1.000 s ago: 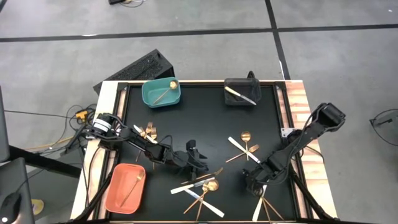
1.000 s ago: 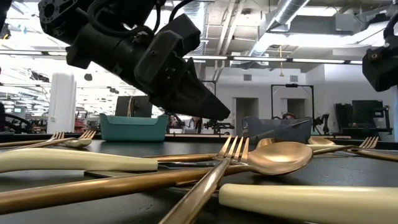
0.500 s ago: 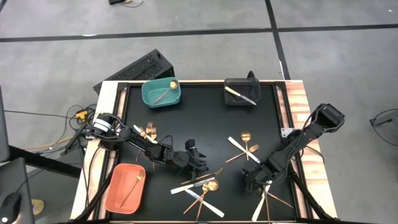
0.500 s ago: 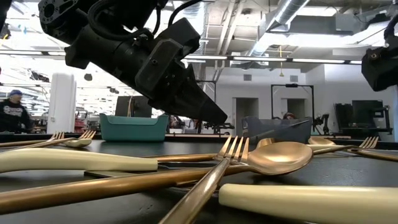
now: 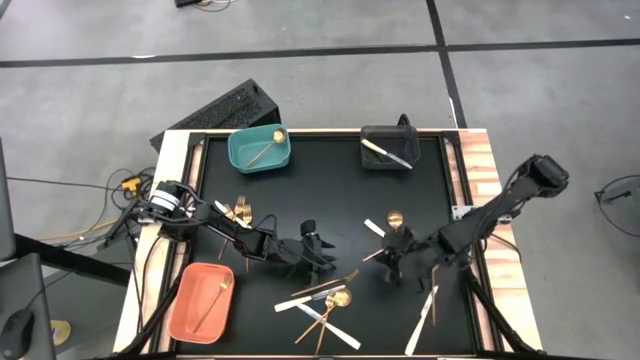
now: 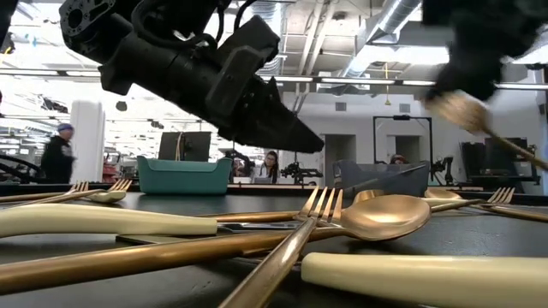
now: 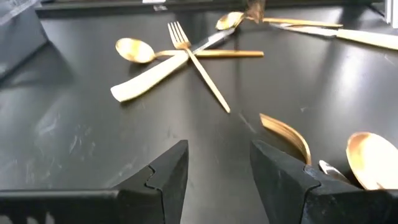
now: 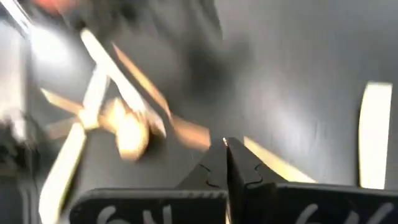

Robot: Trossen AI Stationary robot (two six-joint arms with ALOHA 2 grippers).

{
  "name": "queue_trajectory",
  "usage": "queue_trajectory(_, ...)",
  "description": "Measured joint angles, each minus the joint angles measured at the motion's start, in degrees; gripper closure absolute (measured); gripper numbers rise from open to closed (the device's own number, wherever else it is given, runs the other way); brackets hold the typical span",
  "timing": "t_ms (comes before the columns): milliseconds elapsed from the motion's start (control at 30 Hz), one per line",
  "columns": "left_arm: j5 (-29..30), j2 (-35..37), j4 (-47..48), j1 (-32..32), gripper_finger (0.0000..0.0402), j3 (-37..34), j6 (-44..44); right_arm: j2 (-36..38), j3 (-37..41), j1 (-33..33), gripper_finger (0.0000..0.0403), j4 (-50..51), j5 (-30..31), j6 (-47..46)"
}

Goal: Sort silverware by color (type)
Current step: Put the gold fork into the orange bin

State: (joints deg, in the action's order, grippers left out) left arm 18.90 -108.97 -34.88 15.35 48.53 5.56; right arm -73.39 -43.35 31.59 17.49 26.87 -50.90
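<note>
Gold metal fork hangs pinched beneath the right tool, clear of the black worktop. Its long axis slants, tines uppermost by the tool and handle trailing downward. A thin pinch so near the tines could let it swivel or drop; the left tool hovers spread, empty.

The desk has a black, smooth top with a faint sheen, edged in pale bare wood. The gold-coloured metal spoons and forks are polished and glossy, catching highlights. The knife handles, white and smooth, look like satin plastic or enamel. The teal bin, salmon bin and black bin appear matt plastic. The left pincer fingers are dark matt plastic.
</note>
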Motion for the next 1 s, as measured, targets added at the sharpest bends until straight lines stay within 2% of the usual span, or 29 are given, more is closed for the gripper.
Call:
queue_trajectory(100, -0.07, 0.0, -3.17, -0.04, 0.0242, 0.0, -2.19, 2.86, 0.0, -1.68, 0.0398, -8.46, 5.05, 9.24)
queue_trajectory(200, -0.07, 0.0, -7.33, -0.07, 0.0242, 0.13, -5.3, 4.16, 0.0, -3.49, 0.0399, -19.41, 7.46, 19.64)
queue_trajectory(367, -0.04, 0.02, -15.77, -0.51, 0.0242, 0.13, -9.66, 2.89, -0.11, -6.56, 0.0399, -36.01, 5.19, 31.38)
queue_trajectory(467, 0.45, 0.02, -19.52, -0.63, 0.0242, 0.16, -11.94, 1.17, -0.07, -8.48, 0.0399, -39.09, 1.39, 32.45)
queue_trajectory(600, 4.33, 0.02, -23.15, -0.63, 0.0242, 0.17, -15.23, -1.76, -0.07, -10.4, 0.04, -43.15, -3.13, 31.61)
queue_trajectory(833, 3.43, 0.02, -23.46, -0.72, 0.0245, 0.24, -18.42, -6.15, -0.07, -12.4, 0.04, -50.25, -8.02, 31.46)
queue_trajectory(900, 3.43, 0.02, -23.04, -0.72, 0.026, 0.24, -18.35, -6.77, -0.07, -13.1, 0.04, -50.92, -9.08, 31.42)
queue_trajectory(1000, 3.59, 0.02, -22.62, -0.72, 0.0307, 0.24, -18.27, -6.75, -0.07, -13.48, 0.0399, -51.21, -9.2, 31.31)
